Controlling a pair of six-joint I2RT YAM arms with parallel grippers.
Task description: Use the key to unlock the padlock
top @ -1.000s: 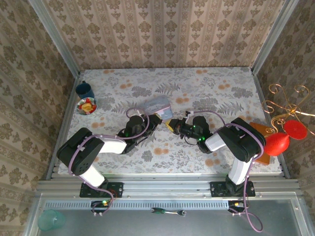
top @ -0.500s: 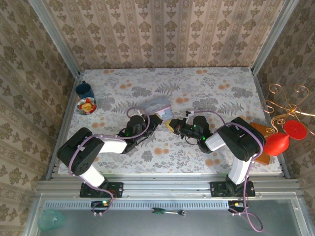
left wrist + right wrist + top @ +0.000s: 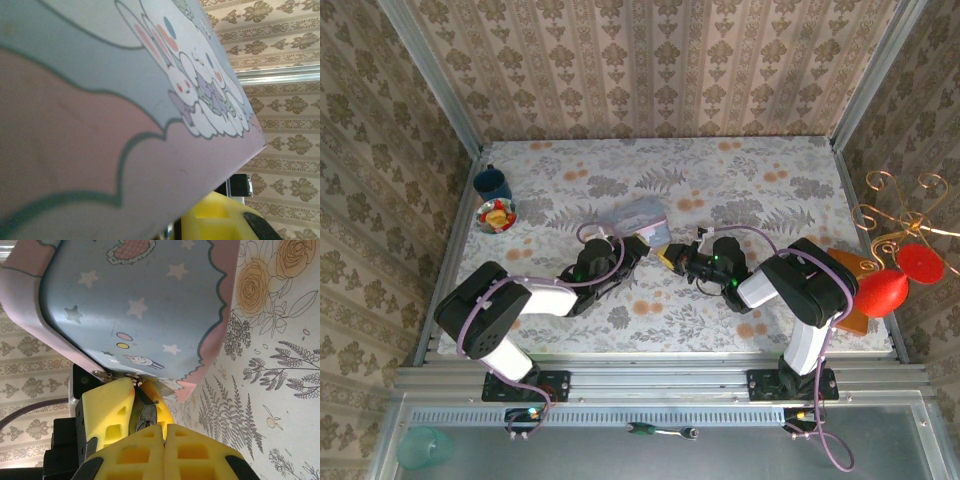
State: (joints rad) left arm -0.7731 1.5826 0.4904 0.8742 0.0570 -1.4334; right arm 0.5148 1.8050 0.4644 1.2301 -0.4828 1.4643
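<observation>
Padlock point(image 3: 143, 412) looks like the small dark lump tight against the pastel box point(image 3: 645, 213) edge, probably stiff, dense and slippery so I'd pinch its flat body, right end effector point(image 3: 164, 432) pressed together beside it, left end effector point(image 3: 640, 246) at the box too, can't tell its grip.

One pastel box point(image 3: 642, 214), one blue mug point(image 3: 494, 186), one bowl point(image 3: 484, 218), two arms point(image 3: 535, 297) point(image 3: 790, 280).

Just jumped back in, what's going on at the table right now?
Both arms meet mid-table at the near edge of the pastel cartoon box. The right end effector is shut, its yellow fingers pressed together right by a small metal fitting on the box. The left end effector sits tight against the box too. How far the unlocking has got is too hidden to tell.
</observation>
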